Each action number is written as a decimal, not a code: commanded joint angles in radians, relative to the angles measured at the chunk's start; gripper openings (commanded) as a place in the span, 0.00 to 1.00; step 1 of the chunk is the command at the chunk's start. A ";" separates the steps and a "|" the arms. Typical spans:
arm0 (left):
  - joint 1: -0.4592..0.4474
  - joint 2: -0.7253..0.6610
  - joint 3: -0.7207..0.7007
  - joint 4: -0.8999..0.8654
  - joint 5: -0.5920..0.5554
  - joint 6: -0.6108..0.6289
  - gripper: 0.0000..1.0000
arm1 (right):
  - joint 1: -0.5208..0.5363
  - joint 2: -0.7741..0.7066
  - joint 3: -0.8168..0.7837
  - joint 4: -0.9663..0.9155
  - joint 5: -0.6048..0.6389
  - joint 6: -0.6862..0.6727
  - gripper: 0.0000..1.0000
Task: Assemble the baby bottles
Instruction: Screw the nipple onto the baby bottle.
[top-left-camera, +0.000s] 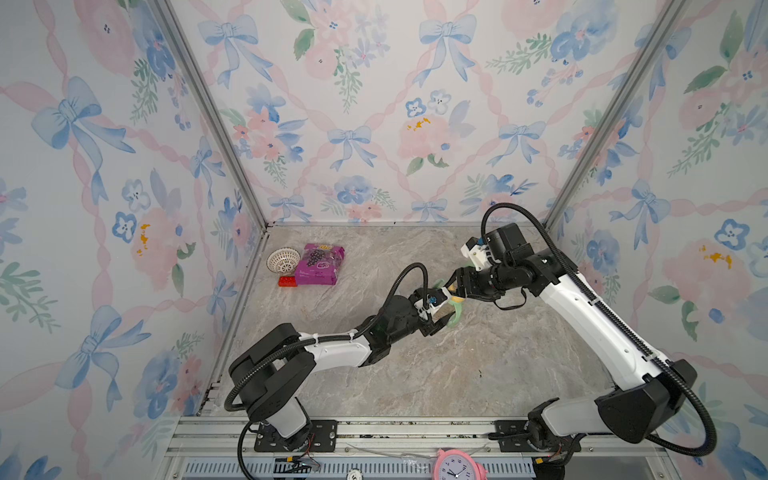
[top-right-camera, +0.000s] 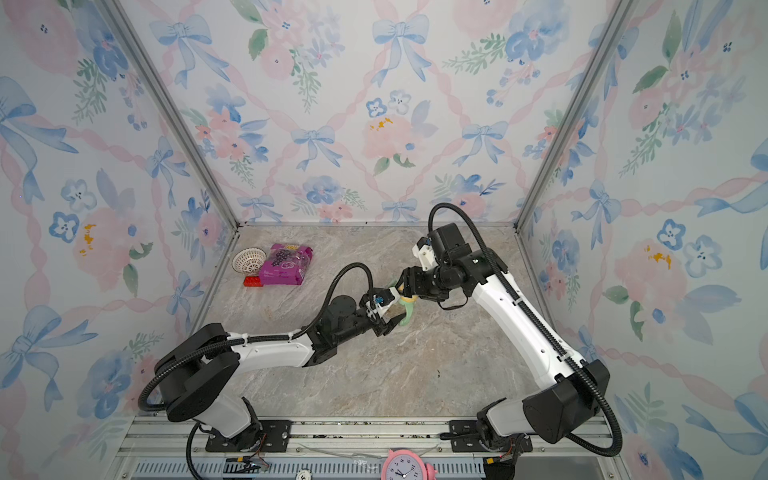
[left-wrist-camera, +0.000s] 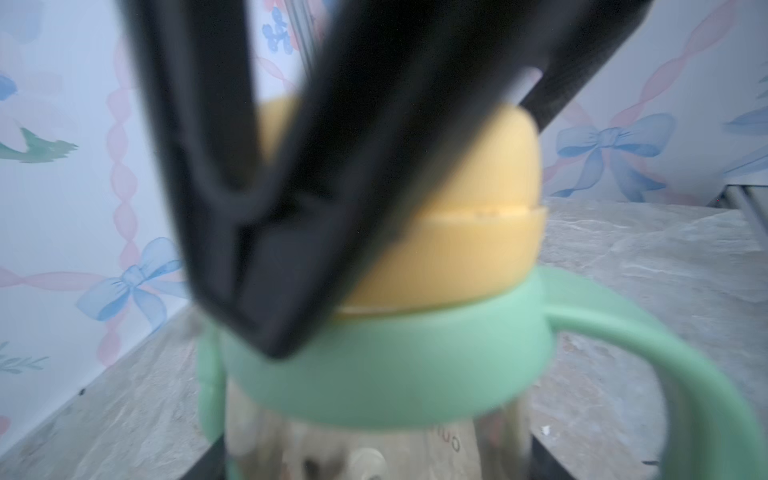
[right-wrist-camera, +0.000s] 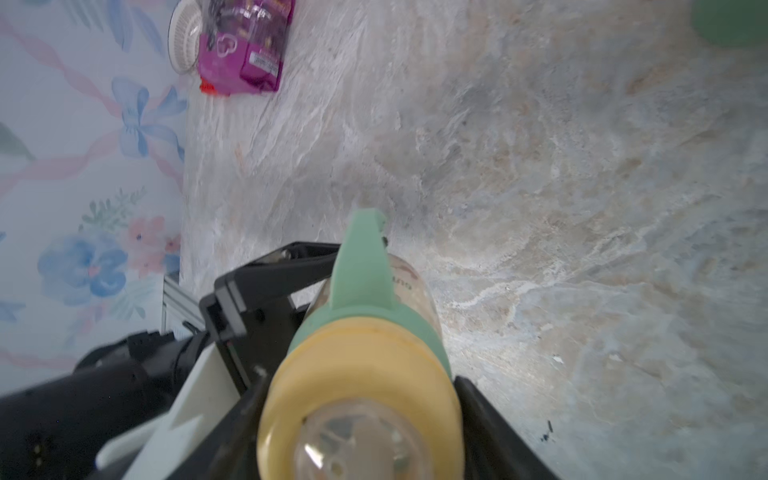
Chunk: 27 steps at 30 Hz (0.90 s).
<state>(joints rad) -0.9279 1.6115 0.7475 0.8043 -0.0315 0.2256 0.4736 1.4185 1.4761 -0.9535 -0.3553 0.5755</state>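
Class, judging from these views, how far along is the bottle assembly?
Done: the green handled ring sits on the jar body, the yellow collar on top. In hand: the left claw holds the jar; the right claw straddles the collar, grip unclear. Left: the green dome cap lies apart, not yet on.

Both top views lose the bottle under the left gripper (top-left-camera: 446, 316) and right gripper (top-left-camera: 452, 293); only slivers of green handle (top-left-camera: 458, 314) and yellow collar (top-left-camera: 457, 299) peek out. From the left wrist, all blurred: a black finger (left-wrist-camera: 332, 166) covers the collar's top and the jar body (left-wrist-camera: 374, 449) runs off the edge. From the right wrist, the nipple (right-wrist-camera: 353, 449) is cropped and the dome cap (right-wrist-camera: 731, 20) is just a corner. Whether the right gripper truly pinches the collar, can't call it.
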 joint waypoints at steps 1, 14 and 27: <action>-0.010 0.018 0.012 0.145 -0.175 0.113 0.00 | 0.010 -0.015 0.035 0.088 0.053 0.298 0.84; 0.073 -0.047 -0.084 0.144 0.126 -0.036 0.00 | -0.083 -0.210 -0.027 0.066 -0.036 0.263 0.96; 0.150 -0.090 -0.019 -0.011 0.825 -0.234 0.00 | -0.147 -0.179 0.066 -0.239 -0.305 -0.900 0.96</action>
<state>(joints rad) -0.7795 1.5501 0.6994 0.8185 0.6556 0.0341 0.3233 1.2385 1.5604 -1.1282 -0.5457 -0.0586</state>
